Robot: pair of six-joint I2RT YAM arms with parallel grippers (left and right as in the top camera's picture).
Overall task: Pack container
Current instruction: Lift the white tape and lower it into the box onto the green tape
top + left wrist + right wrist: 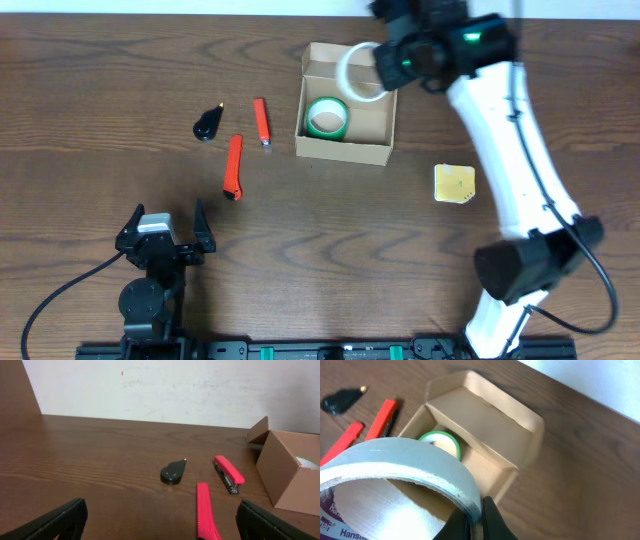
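Note:
The container [375, 120] is an open tan cardboard box at the table's back middle; a green tape roll [326, 117] lies inside it. My right gripper [385, 62] is shut on the rim of a large white tape roll [358, 72], held above the box's back right corner. In the right wrist view the white roll [395, 465] fills the lower left, pinched between the black fingertips [492, 520], with the container [485, 420] and green roll [440, 442] below. My left gripper [165, 230] stands open near the front left, nothing between its fingers [62, 520].
Left of the box lie a red stapler [262, 122], a red cutter [233, 166] and a black teardrop-shaped tool [208, 123]. A yellow square pad [454, 184] sits right of the box. In the left wrist view the red cutter [205, 510] lies just ahead.

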